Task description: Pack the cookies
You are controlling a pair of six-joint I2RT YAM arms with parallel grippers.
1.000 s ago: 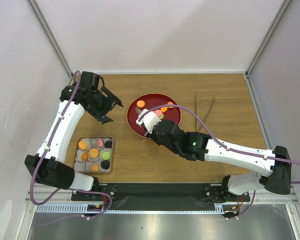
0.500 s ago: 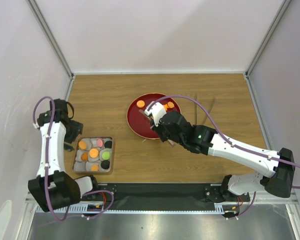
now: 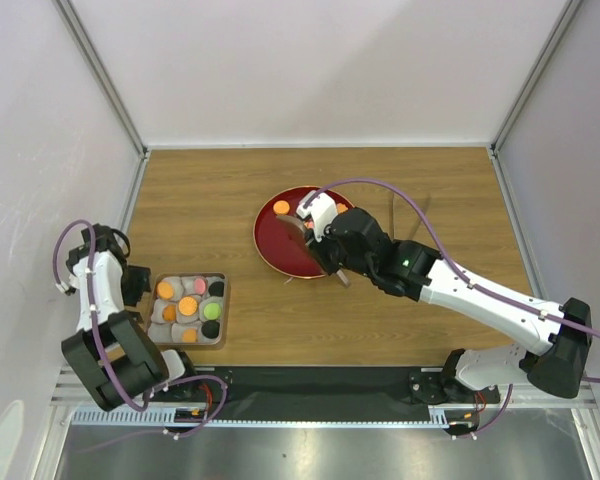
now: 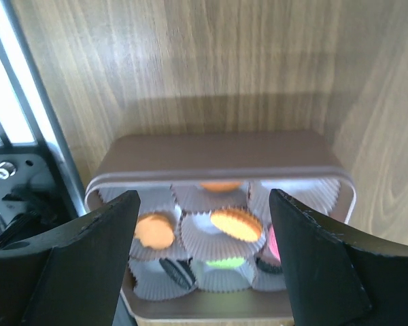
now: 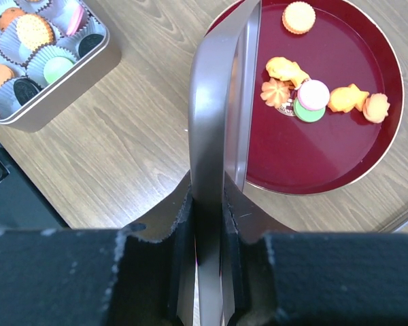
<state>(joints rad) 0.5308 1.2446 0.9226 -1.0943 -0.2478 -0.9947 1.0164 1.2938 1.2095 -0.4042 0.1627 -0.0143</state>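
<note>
The right gripper (image 5: 209, 204) was clamped on the lid (image 5: 211, 102), held on edge, with loose cookies (image 5: 313, 95) on the plate (image 5: 306, 159) beyond its fingers. The left gripper (image 4: 204, 198) stood wide open and empty, facing the part-filled tin (image 4: 217, 153).

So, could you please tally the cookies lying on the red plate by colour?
Orange cookies: 5
Pink cookie: 1
Green cookie: 1
Total: 7 on the red plate
</note>
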